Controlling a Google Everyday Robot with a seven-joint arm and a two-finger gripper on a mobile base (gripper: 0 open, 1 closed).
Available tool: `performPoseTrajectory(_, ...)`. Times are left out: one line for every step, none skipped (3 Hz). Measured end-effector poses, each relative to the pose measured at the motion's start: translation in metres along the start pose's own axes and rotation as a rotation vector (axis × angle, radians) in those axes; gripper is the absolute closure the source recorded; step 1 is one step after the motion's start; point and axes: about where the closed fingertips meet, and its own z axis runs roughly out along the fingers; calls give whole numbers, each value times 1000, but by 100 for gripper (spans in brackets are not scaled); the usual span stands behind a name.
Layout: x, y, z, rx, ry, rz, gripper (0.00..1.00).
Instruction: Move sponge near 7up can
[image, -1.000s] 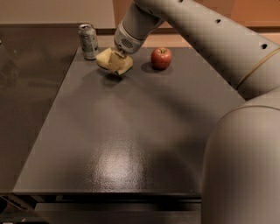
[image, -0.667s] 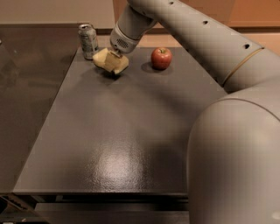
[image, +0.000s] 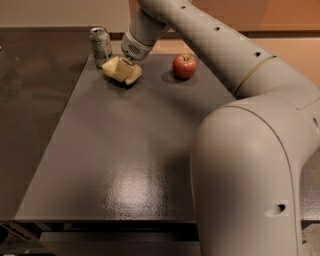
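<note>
The pale yellow sponge (image: 119, 71) is at the far left of the dark table, just right of the upright silvery 7up can (image: 101, 46). A small gap shows between sponge and can. My gripper (image: 128, 63) comes down from above onto the sponge's right part and is opening. The fingertips are mostly buried in the sponge. The sponge sits tilted at the table surface.
A red apple (image: 184, 66) stands on the table to the right of the sponge. My arm (image: 235, 70) sweeps across the right side of the view. The dark table (image: 130, 150) has its left edge near the can; a dark floor lies to the left.
My gripper has moved left with the sponge, away from the apple and closer to the 7up can. The can and apple have not moved.
</note>
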Motion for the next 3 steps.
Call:
performPoseTrajectory(0,1,3,-4,1,0,13)
performPoseTrajectory(0,2,6,-8,3,-1,0)
performPoseTrajectory(0,2,6,-9,3,-1,0)
